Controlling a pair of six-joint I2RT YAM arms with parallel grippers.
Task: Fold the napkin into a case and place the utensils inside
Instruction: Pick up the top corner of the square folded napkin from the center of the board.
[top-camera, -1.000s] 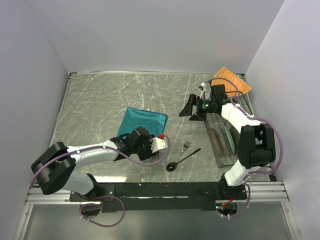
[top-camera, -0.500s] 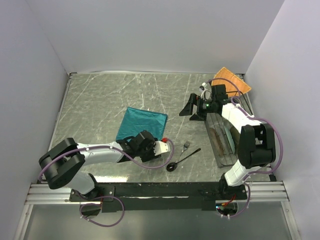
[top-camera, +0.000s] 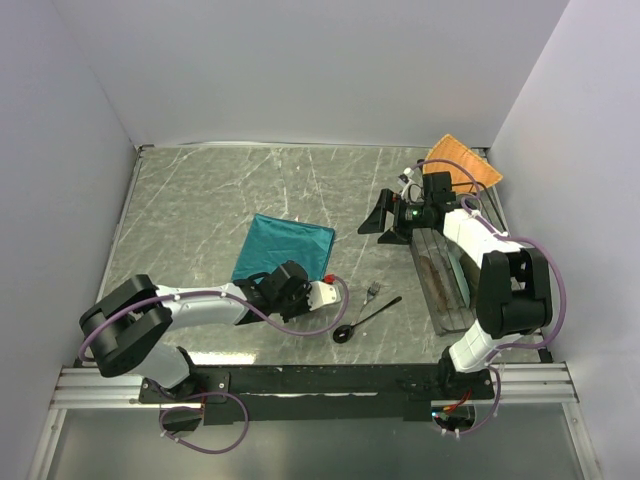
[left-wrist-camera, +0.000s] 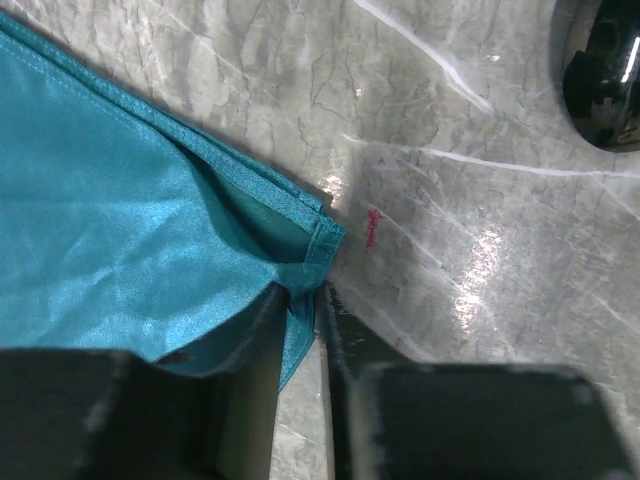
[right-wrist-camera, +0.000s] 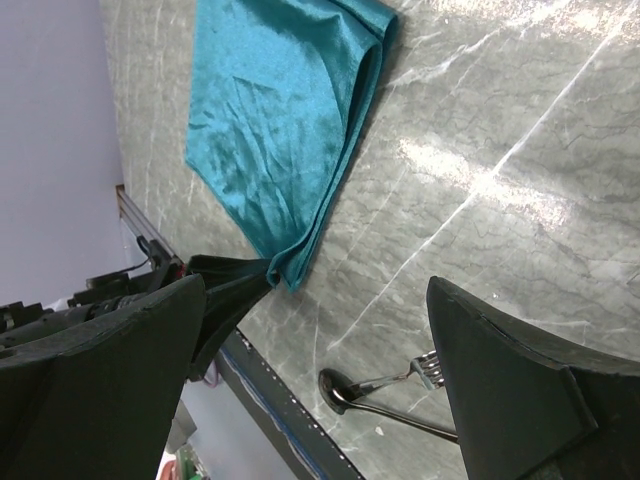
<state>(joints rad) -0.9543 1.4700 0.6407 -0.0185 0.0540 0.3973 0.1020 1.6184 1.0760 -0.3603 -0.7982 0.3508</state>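
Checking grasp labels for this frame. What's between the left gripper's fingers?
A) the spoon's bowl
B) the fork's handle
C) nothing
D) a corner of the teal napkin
D. In the left wrist view, the left gripper has its fingers on either side of the hemmed corner of the teal napkin, with cloth filling the narrow gap. The spoon lies well clear at the upper right.

The overhead view looks down from behind; both wrist views, left closest, share the napkin (top-camera: 285, 245).
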